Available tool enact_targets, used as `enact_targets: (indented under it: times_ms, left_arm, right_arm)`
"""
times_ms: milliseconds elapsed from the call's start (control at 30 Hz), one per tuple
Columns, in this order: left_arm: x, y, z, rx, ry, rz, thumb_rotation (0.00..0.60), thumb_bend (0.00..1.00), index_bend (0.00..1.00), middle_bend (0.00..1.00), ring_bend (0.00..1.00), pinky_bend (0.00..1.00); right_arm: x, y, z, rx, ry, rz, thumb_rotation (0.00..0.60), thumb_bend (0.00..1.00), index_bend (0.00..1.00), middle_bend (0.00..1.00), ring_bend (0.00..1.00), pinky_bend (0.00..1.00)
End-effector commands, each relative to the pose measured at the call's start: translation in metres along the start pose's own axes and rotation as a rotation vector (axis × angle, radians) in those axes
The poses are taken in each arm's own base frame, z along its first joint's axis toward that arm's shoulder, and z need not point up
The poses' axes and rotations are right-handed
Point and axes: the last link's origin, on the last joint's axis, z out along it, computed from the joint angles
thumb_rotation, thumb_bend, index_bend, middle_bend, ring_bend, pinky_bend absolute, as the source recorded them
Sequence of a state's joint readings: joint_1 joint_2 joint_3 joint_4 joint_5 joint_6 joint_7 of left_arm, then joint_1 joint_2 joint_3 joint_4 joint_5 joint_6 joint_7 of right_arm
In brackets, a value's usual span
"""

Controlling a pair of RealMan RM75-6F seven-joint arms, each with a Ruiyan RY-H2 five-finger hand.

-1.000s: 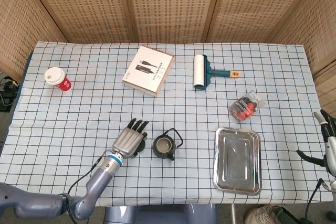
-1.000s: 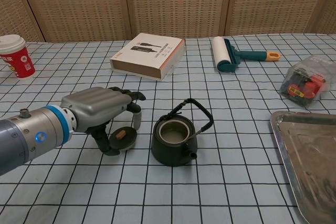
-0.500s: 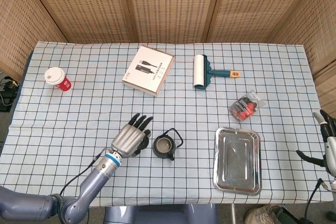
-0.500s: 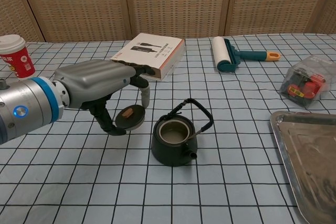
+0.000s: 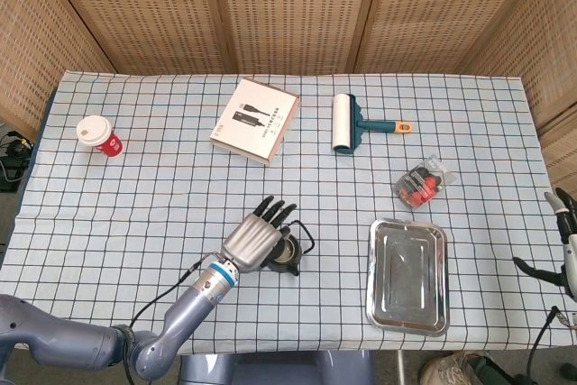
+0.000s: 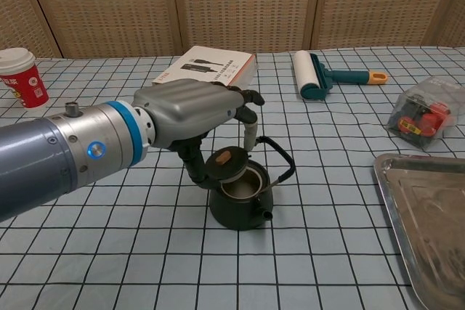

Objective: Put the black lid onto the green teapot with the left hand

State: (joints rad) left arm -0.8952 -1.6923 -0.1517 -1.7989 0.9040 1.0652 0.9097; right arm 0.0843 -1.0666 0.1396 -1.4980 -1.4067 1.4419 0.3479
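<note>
Woven screens close off the back of the scene; before them stands a desk (image 5: 108, 214) under a blue-checked cloth.

Left hand (image 6: 192, 107), lower centre of the head view, pinches the lid (image 6: 227, 164) between thumb and fingers, knuckles up. The lid hangs tilted just above the open mouth of the teapot (image 6: 243, 205), overlapping its left rim; whether it touches the rim cannot be told. The teapot stands upright at centre of the chest view, handle raised toward the right, spout facing the camera.

Right hand (image 5: 561, 245) shows only at the lower right edge of the head view, off the desk; its fingers look spread, with nothing seen in them.

Other items on the desk:
- red cup (image 5: 98, 135), upper left, upright with a white lid;
- box (image 5: 255, 120), upper centre, lying flat;
- lint roller (image 5: 347, 122), right of the box, orange handle end pointing right;
- clear packet (image 5: 422, 180) with red contents, right;
- steel tray (image 5: 408, 274), lower right, well apart from the teapot.
</note>
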Motion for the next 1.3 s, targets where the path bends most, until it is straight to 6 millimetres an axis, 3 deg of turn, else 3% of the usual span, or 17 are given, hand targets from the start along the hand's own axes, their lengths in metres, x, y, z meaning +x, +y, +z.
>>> enact_targets:
  times_ms: [33, 900, 1100, 1300]
  left_arm:
    - [-0.003, 0.004, 0.003, -0.003, -0.009, 0.008, 0.6, 0.25, 0.47, 0.0, 0.0, 0.0]
    - [-0.011, 0.016, 0.024, 0.001, -0.038, 0.022, 0.6, 0.25, 0.44, 0.0, 0.0, 0.0]
    - [-0.01, 0.015, 0.024, 0.004, -0.044, 0.028, 0.6, 0.24, 0.25, 0.0, 0.0, 0.0]
    - [-0.007, 0.013, 0.021, 0.002, -0.044, 0.023, 0.6, 0.23, 0.19, 0.0, 0.0, 0.0]
  right_arm:
    - [0.001, 0.001, 0.0, -0.002, 0.002, 0.005, 0.6, 0.06, 0.0, 0.0, 0.0, 0.0]
    - [0.004, 0.004, 0.001, -0.006, 0.004, 0.022, 0.6, 0.06, 0.0, 0.0, 0.0, 0.0]
    - [0.004, 0.004, 0.001, -0.005, 0.009, 0.023, 0.6, 0.06, 0.0, 0.0, 0.0, 0.0]
    - [0.003, 0.004, 0.001, -0.005, 0.01, 0.02, 0.6, 0.06, 0.0, 0.0, 0.0, 0.0]
